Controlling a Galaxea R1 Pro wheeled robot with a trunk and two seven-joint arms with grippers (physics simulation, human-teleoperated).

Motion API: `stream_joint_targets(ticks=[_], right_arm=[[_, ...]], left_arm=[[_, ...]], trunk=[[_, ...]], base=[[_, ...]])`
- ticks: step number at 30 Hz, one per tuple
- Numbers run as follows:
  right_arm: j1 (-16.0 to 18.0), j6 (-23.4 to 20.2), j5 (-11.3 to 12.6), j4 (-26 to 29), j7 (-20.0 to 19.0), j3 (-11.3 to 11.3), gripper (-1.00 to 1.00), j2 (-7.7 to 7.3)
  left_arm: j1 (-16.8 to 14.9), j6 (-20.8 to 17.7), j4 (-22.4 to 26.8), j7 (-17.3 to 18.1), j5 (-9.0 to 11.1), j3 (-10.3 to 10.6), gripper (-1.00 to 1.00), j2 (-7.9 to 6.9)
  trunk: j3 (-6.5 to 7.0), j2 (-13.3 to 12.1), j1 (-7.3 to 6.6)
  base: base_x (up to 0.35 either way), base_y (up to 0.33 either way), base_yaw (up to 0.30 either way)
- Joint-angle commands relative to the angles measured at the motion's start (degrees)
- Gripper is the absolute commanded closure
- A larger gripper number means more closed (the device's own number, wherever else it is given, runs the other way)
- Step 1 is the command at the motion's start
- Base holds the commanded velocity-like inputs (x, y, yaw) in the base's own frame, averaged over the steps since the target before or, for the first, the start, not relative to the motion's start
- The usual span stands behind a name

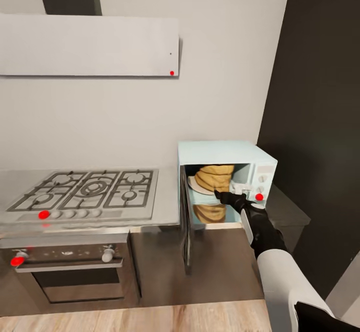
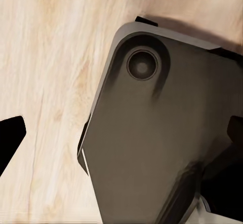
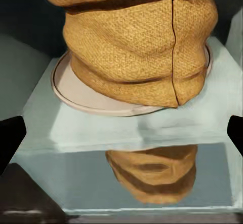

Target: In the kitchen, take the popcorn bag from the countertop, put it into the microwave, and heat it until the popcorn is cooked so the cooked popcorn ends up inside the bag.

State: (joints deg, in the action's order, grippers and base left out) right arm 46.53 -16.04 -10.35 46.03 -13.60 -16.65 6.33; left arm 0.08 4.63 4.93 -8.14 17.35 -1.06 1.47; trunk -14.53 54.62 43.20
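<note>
Along the left of the head view, the gas hob (image 1: 85, 192) is sitting set into the light-grey countertop (image 1: 167, 192), with the black oven (image 1: 70, 267) below it and the flat white hood (image 1: 87, 45) hanging on the pale wall above. In the left wrist view, the left gripper (image 2: 121, 138) is hanging over the wooden floor (image 2: 45, 82) with a dark panel of the robot's own body (image 2: 157, 133) just under it. Its fingertips (image 2: 10, 133) are showing at opposite edges of that picture, spread wide, with nothing between them.

Moving right, the pale-blue microwave (image 1: 225, 152) is standing at the end of the countertop, beside the dark cabinet wall (image 1: 320, 97). Its door (image 1: 186, 222) is swung open, edge-on to the head camera. Inside, the popcorn bag (image 1: 215, 177) is sitting upright on the pale round turntable plate (image 1: 197, 188), and its reflection is showing on the glossy countertop below.

The right gripper (image 1: 225, 197) is reaching in at the mouth of the microwave, just in front of the bag and close to the knob panel (image 1: 262, 182). In the right wrist view the popcorn bag (image 3: 136, 41) is resting on the plate (image 3: 81, 95) straight ahead of the fingers, apart from them. The fingertips (image 3: 10, 133) are spread wide at the two sides of that picture, gripping nothing and touching neither bag nor plate.
</note>
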Motion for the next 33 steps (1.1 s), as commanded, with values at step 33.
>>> stream_joint_targets(ticks=[33], right_arm=[[-19.32,6.09,-6.03,-47.86,8.06,0.06,-1.00,-11.43]], left_arm=[[0.01,-0.54,10.15,-0.16,-0.08,0.46,-1.00,-0.34]], trunk=[[-0.07,0.05,-0.03]], base=[[-0.142,0.000,0.000]])
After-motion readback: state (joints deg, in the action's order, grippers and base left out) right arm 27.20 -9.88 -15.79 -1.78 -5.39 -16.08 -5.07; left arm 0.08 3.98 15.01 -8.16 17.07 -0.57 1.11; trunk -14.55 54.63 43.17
